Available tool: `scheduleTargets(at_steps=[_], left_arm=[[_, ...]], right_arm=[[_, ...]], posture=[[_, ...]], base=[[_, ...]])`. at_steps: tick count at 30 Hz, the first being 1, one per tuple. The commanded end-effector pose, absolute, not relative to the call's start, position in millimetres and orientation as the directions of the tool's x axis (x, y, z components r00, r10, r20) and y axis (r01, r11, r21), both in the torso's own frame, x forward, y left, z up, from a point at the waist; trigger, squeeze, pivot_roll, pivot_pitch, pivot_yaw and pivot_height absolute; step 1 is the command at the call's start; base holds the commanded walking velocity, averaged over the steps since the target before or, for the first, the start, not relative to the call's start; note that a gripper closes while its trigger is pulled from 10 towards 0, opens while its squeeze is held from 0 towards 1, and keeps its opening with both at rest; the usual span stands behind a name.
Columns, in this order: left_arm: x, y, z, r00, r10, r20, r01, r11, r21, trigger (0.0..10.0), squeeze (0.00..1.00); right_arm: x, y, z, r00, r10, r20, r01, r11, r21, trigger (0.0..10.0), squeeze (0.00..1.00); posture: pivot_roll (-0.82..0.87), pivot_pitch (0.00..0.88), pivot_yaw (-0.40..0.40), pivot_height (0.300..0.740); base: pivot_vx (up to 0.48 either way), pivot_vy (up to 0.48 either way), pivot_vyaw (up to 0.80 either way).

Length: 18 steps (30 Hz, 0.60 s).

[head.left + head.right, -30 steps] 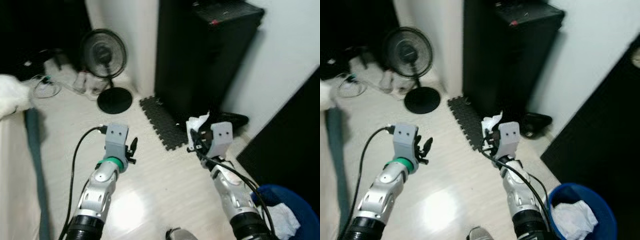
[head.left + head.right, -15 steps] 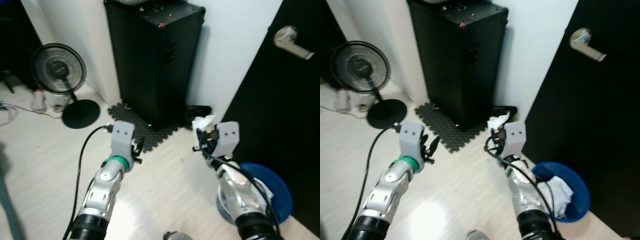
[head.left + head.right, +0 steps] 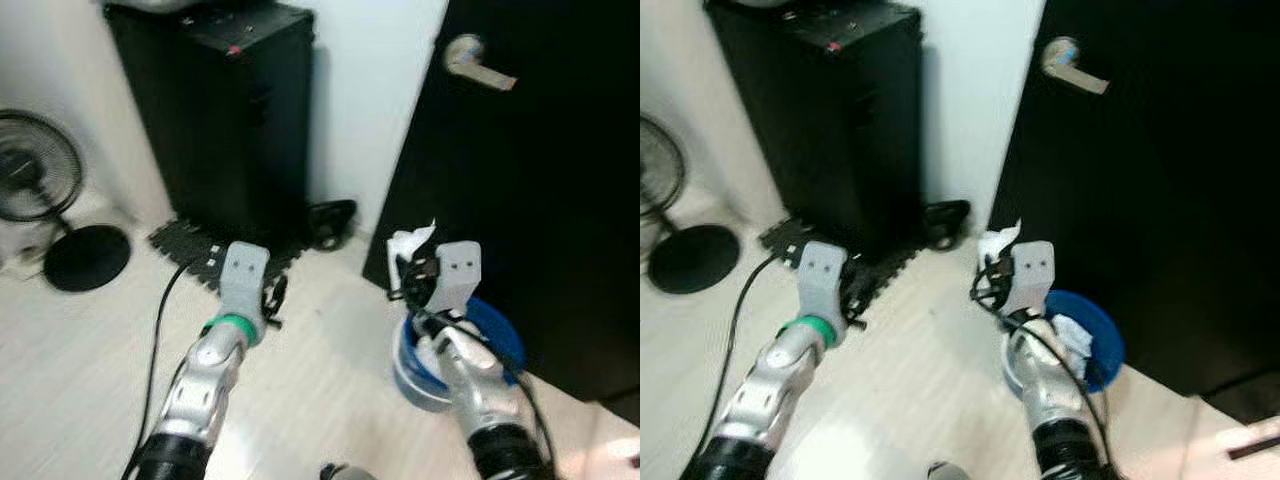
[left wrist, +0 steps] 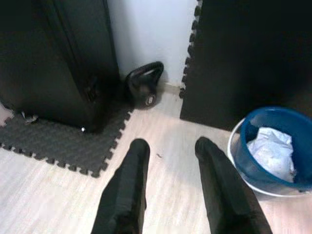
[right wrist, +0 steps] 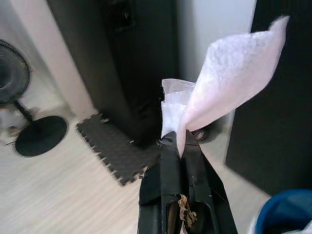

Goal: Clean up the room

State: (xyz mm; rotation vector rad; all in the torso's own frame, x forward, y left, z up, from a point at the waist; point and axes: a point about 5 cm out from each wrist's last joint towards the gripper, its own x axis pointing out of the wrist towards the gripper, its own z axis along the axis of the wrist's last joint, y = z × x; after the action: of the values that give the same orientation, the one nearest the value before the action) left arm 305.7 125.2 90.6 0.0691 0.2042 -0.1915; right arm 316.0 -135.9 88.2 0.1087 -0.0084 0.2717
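The right gripper (image 5: 178, 141) pinches a crumpled white tissue (image 5: 214, 92) in the air, short of and to the left of the round blue plastic bin (image 3: 500, 335). Disposal seems in hand: next, move closer and release over that bin. The left gripper (image 4: 168, 146), fingers spread, hangs empty beside the bin.

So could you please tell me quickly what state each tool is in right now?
Left tool: open, holding nothing.
Right tool: closed on a crumpled white tissue.

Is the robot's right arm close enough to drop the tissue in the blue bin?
Not yet. The right gripper holds the tissue up to the left of the blue bin, and nothing blocks the way. A turn to the right and a move closer should put it over the opening.
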Motion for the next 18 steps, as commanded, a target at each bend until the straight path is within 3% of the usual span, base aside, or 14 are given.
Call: scheduleTargets(at_steps=[1, 18], left_arm=[[304.4, 123.7, 86.9, 0.956, -0.184, -0.227, 0.200, 0.979, 0.048, 10.0, 0.00], [304.5, 126.0, 87.0, 0.959, -0.173, -0.225, 0.190, 0.980, 0.055, 10.0, 0.00]], right_arm=[[313.6, -141.9, 82.1, 0.968, 0.251, -0.003, -0.249, 0.963, 0.104, 10.0, 0.00], [313.9, -141.1, 82.2, 0.969, 0.248, 0.001, -0.247, 0.962, 0.113, 10.0, 0.00]], posture=[[-0.11, 0.041, 0.067, 0.740], [-0.11, 0.040, 0.069, 0.740]], base=[[0.000, 0.000, -0.80], [0.000, 0.000, -0.80]])
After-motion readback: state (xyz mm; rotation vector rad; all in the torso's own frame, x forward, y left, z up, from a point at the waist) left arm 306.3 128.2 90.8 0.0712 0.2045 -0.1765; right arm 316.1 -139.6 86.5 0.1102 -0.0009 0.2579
